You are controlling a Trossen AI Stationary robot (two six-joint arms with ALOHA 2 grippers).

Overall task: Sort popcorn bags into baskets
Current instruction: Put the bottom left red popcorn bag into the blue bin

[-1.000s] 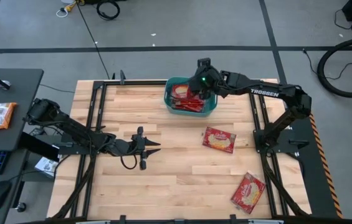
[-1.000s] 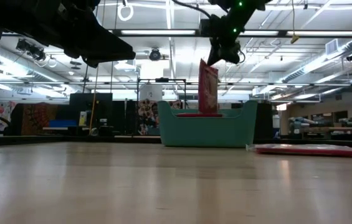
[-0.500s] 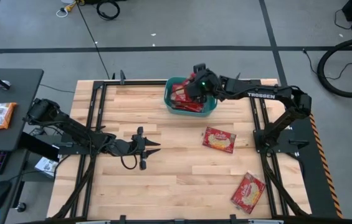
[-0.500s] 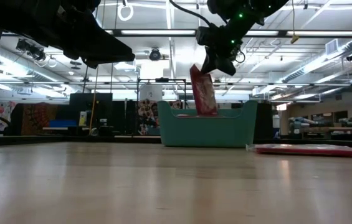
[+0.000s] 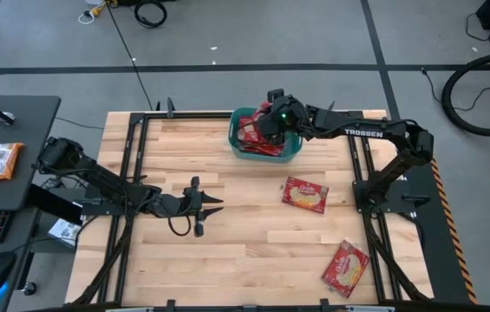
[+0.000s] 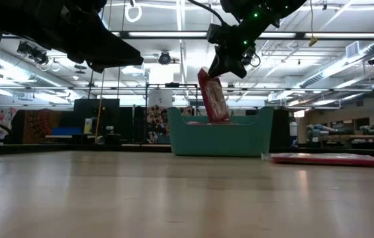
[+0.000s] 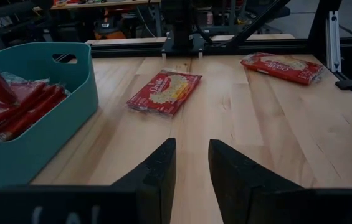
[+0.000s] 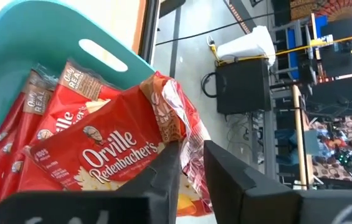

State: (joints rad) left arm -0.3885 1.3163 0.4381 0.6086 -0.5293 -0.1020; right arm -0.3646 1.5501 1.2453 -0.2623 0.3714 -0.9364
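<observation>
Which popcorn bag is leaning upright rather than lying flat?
The popcorn bag with its top edge between the right hand's parted fingers, leaning tilted in the teal basket. The two bags on the table lie flat.

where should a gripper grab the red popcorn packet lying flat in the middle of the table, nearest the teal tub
The flat red popcorn packet lies face up on the wooden table, clear of the teal plastic tub and the other loose packet. Being thin and flat, it probably offers only an edge: come straight down over one short end and pinch that crimped seam, fingers across its width, so it hangs as it lifts.
</observation>
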